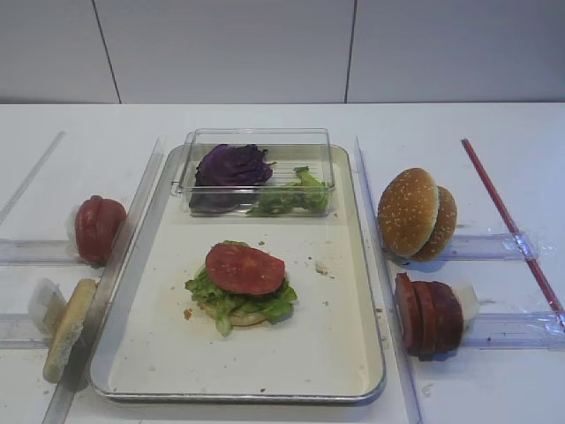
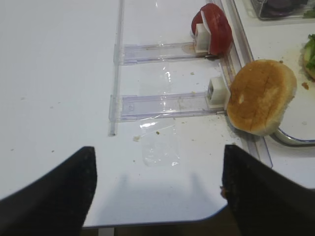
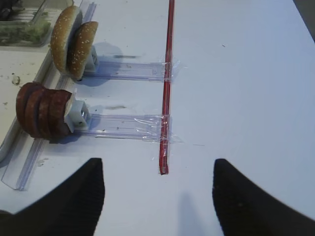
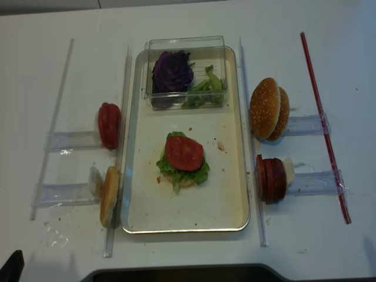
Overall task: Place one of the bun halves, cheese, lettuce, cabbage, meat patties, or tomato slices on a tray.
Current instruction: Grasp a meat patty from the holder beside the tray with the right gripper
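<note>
Right gripper (image 3: 157, 196): fingers (image 3: 74, 199) spread wide, released, nothing between them, above bare white table (image 3: 246, 98). Just ahead of the fingertips, the near end of a red strip (image 3: 166, 98) taped across two clear rails (image 3: 123, 125).

Left gripper (image 2: 157, 196): fingers (image 2: 59, 196) likewise parted and empty, over the table's near edge. Ahead of them, two more clear rails.

Meat patties (image 1: 430, 314): three discs standing on edge against a white block, on the near right rail, just outside the tray (image 1: 335, 353) rim. Not on the tray.

Bun halves (image 1: 417, 213): two seeded domes on edge on the far right rail, beside the tray. One plain half (image 2: 261, 96) leaning on edge at the near left rail, touching the tray's left rim.

Tomato slices (image 1: 97, 227): group on edge on the far left rail; one more slice (image 1: 245, 268) lying flat on the stack at the tray centre.

Tray centre stack: bun base, lettuce (image 1: 231, 300) on it, tomato on top.

Clear plastic box (image 1: 258, 172) at the far end of the tray: cabbage (image 1: 233, 165) in the left part, more green leaves in the right part.

Crumbs scattered on the tray floor.
</note>
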Tool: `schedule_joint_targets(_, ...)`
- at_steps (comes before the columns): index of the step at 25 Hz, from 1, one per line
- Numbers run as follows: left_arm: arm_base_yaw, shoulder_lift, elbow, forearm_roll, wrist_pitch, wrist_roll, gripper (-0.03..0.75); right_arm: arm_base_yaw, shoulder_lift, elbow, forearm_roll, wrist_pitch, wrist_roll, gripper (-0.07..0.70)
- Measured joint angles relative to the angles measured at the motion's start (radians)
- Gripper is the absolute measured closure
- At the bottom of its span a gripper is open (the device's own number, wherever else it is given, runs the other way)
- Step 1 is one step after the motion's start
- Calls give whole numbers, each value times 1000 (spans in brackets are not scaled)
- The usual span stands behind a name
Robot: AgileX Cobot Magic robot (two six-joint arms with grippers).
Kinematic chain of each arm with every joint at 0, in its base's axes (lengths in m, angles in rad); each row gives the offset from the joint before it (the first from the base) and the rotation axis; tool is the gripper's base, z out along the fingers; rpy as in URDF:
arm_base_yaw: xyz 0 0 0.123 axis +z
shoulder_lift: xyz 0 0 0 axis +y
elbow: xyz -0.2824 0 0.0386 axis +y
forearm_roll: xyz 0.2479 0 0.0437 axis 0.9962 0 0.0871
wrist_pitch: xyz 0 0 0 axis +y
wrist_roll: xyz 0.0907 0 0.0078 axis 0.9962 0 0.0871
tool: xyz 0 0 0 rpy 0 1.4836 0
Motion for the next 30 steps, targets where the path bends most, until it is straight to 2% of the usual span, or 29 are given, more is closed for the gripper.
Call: schedule_joint_targets(30, 0, 0, 0, 0, 0, 0, 226, 0, 0, 0, 0, 0, -4, 141)
